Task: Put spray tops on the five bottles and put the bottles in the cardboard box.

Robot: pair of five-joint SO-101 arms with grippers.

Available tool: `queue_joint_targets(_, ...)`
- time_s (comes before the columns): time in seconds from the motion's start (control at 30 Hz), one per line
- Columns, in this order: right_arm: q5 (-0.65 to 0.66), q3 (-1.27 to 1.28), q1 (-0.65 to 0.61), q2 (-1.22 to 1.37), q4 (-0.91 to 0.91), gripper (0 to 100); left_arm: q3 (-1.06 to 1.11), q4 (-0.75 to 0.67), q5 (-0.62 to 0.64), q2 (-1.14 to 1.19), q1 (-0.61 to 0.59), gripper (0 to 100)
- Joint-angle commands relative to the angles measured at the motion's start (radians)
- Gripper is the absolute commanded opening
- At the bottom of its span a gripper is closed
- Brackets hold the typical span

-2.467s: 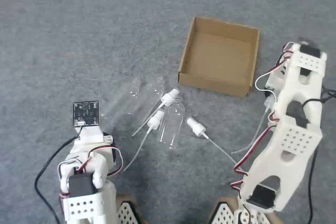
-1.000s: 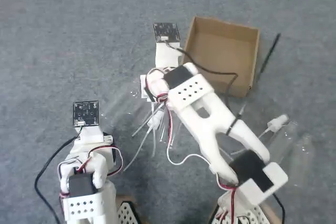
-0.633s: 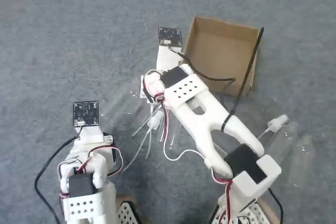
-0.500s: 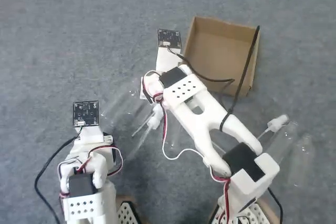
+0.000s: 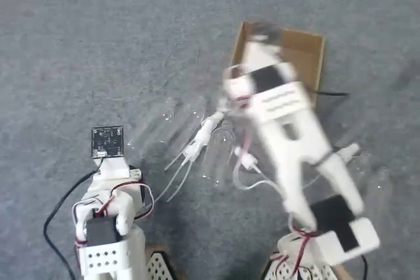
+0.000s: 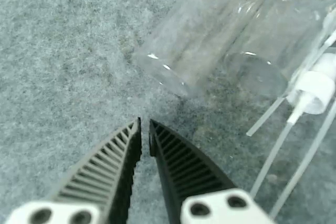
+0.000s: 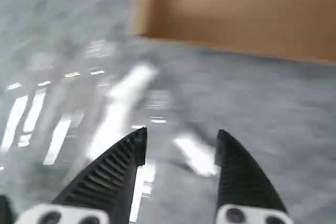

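Observation:
Clear bottles lie on the grey carpet: one (image 5: 152, 122), another (image 5: 188, 117), a third (image 5: 220, 153). Two more (image 5: 359, 164) lie at the right, one with a spray top (image 5: 348, 152) at its neck. Loose white spray tops (image 5: 211, 123) (image 5: 195, 149) (image 5: 246, 160) lie among the middle bottles. The cardboard box (image 5: 314, 44) stands at the back. My right arm (image 5: 282, 106) stretches toward the box's near left corner, and its gripper (image 7: 181, 137) hangs open over a spray top (image 7: 126, 98). My left gripper (image 6: 145, 125) is shut on nothing, just short of a bottle (image 6: 205, 40).
The left arm's base (image 5: 105, 227) sits at the front left, with its wrist camera board (image 5: 107, 141) beside the bottles. The box's brown near wall (image 7: 236, 14) lies beyond the right gripper. Bare carpet (image 5: 79, 50) stretches over the back left.
My right arm has swung rightward from over the middle bottles toward the box's near left corner, uncovering the spray tops. The left arm has not moved.

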Motion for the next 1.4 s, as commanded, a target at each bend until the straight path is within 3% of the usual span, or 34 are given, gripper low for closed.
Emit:
queue_joint_targets(0.0,0.149,-0.025,0.174,-0.127,0.113,14.1,-0.010,0.003,-0.008,-0.020,-0.002,2)
queue_joint_targets(0.17,0.377,0.150,0.223,-0.179,0.127,13.7,-0.010,0.003,-0.008,-0.020,0.000,2)
queue_joint_targets(0.4,0.592,0.325,0.062,-0.260,0.104,14.1,-0.010,0.003,-0.008,-0.020,-0.002,2)
queue_joint_targets(0.67,0.624,0.578,-0.113,-0.285,-0.191,14.1,-0.010,0.003,-0.008,-0.020,-0.003,2)
queue_joint_targets(0.83,0.724,0.674,-0.113,-0.285,-0.306,14.1,-0.010,0.003,-0.008,-0.020,-0.003,2)
queue_joint_targets(1.13,0.732,0.806,-0.111,-0.283,-0.533,14.1,-0.010,0.003,-0.008,-0.020,-0.003,2)
queue_joint_targets(1.37,0.732,0.853,-0.111,-0.259,-0.610,13.9,-0.010,0.003,-0.008,-0.020,-0.003,2)
